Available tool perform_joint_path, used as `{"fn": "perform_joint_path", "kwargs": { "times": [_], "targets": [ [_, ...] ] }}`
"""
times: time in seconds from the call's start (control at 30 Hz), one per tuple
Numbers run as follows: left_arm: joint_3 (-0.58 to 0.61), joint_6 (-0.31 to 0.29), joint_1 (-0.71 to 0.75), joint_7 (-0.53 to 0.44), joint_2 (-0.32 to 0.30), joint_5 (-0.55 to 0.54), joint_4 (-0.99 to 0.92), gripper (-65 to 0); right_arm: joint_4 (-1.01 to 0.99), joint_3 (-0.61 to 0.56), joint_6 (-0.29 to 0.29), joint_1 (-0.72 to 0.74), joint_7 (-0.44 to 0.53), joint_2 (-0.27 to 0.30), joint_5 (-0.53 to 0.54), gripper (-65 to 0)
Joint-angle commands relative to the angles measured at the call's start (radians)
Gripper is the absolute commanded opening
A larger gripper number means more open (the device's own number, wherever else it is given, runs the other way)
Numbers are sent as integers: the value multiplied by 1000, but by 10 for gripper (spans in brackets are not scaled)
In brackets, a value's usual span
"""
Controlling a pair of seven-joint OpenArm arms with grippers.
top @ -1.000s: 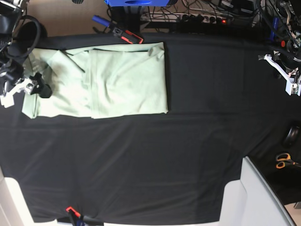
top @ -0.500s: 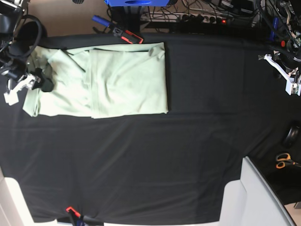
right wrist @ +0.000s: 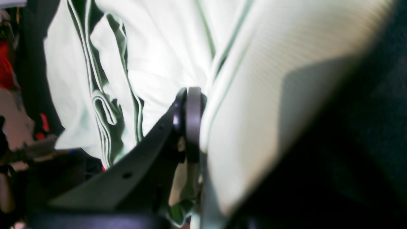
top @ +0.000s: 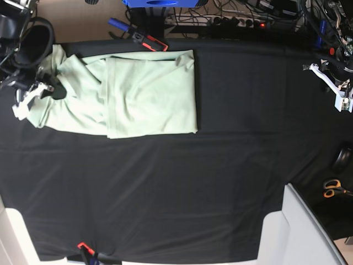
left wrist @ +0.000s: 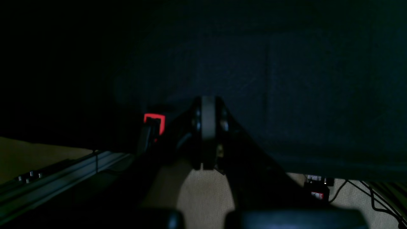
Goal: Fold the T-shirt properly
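Right gripper [top: 48,91], at the far left of the base view, has its jaws pinched together on the left end of the T-shirt [top: 143,94]; in the right wrist view the pale green cloth [right wrist: 254,95] bunches against the closed fingers [right wrist: 192,121], so it appears to hold a fold of fabric. From that grip the shirt stretches away toward the centre of the frame, its long axis running left to right across the upper left of the black table covering [top: 182,187]. This arm is plainly the nearer one, and carrying the held end rightward over the flat, already doubled part looks like the coming fold. Left gripper [top: 339,91] sits well apart at the right edge, jaws fully closed on nothing, its own camera showing mostly dark cloth [left wrist: 286,79]. A red-and-black tool [top: 148,41] lies just beyond the shirt's upper edge, off the likely path. Scissors [top: 331,187] lie far off at the lower right.
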Motion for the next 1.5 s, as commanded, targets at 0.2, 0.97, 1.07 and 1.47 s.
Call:
{"fn": "perform_joint_path", "kwargs": {
  "times": [0.2,0.97,1.07,1.47],
  "targets": [
    [-8,3,-3,-13,-17,-4,13,-650,-5,-10,-27,63,-59,101,-89,-649],
    [-8,3,-5,-13,-17,-4,13,-650,258,-186,-149,72,-59,171,-89,-650],
    [-8,3,-5,-13,-17,-4,13,-650,289,-200,-257,66,-60,156,-87,-650],
    [-8,3,-23,-13,-17,-4,13,-650,444,-337,-556,15,-49,75,-89,-650]
  ]
}}
